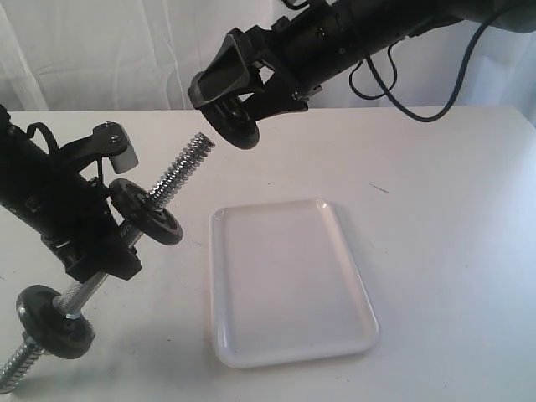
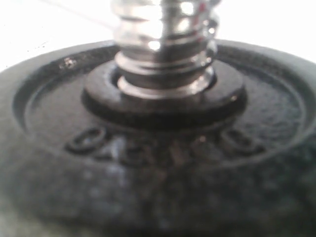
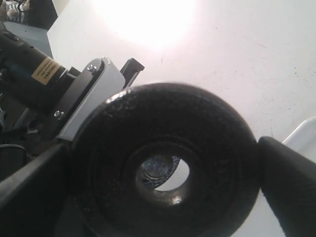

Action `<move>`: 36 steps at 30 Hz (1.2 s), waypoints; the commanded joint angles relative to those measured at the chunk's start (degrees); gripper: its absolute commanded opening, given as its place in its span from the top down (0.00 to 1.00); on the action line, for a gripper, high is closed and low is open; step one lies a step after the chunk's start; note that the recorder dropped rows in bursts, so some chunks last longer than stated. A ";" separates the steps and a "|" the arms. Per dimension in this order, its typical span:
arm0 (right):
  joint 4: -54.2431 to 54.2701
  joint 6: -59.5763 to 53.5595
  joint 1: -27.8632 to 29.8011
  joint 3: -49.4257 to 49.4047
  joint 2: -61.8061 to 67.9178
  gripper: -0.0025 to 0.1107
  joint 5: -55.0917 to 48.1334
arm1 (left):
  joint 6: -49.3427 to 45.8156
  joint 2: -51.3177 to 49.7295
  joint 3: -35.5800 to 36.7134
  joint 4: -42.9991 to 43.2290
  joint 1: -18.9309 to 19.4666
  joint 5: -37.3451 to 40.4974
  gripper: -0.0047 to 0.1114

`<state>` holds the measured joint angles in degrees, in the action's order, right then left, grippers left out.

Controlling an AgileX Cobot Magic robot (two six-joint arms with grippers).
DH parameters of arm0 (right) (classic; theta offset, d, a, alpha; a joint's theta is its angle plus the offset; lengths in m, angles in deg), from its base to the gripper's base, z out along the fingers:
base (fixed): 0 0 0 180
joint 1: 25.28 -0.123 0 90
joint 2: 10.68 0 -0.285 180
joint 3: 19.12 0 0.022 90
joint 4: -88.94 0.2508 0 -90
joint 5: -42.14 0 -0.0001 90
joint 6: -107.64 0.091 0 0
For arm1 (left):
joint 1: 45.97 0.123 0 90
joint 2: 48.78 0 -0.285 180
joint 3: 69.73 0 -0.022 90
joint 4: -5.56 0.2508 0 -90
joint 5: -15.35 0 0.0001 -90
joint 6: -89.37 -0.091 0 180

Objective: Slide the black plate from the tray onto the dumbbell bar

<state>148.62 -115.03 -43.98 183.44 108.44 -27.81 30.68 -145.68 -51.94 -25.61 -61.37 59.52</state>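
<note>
My right gripper (image 1: pixel 237 120) is shut on the black plate (image 1: pixel 239 127), holding it in the air by its rim. The plate hangs just beyond the raised threaded tip of the dumbbell bar (image 1: pixel 180 172), apart from it. In the right wrist view the black plate (image 3: pixel 212 133) fills the space between the fingers (image 3: pixel 289 182), and the bar's end (image 3: pixel 157 168) shows through its hole. My left gripper (image 1: pixel 113 251) is shut on the tilted bar's middle. A dark disc (image 1: pixel 147 222) sits on the bar above that grip, another (image 1: pixel 54 322) below it. The white tray (image 1: pixel 289 280) is bare.
The left wrist view shows only a close-up of the upper disc (image 2: pixel 158 168) and the threaded rod (image 2: pixel 163 49) passing through it; its own fingers are not visible. A black cable (image 1: pixel 410 105) hangs from the right arm over the white table's far side.
</note>
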 commanded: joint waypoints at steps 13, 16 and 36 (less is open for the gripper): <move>5.15 -0.73 -3.58 0.75 3.09 0.98 -0.01 | -1.67 3.10 -1.67 -9.75 -0.16 3.34 0.96; 6.48 -1.48 -4.04 0.75 2.72 0.98 -0.01 | -1.67 3.10 -1.67 -9.75 -0.16 3.34 0.96; 8.57 -4.77 -2.03 0.75 2.32 0.98 -0.01 | -1.67 3.10 -1.67 -9.08 -0.16 0.25 0.96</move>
<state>153.49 -118.98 -47.02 183.53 111.77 -26.94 28.97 -145.68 -51.85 -26.29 -61.37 59.02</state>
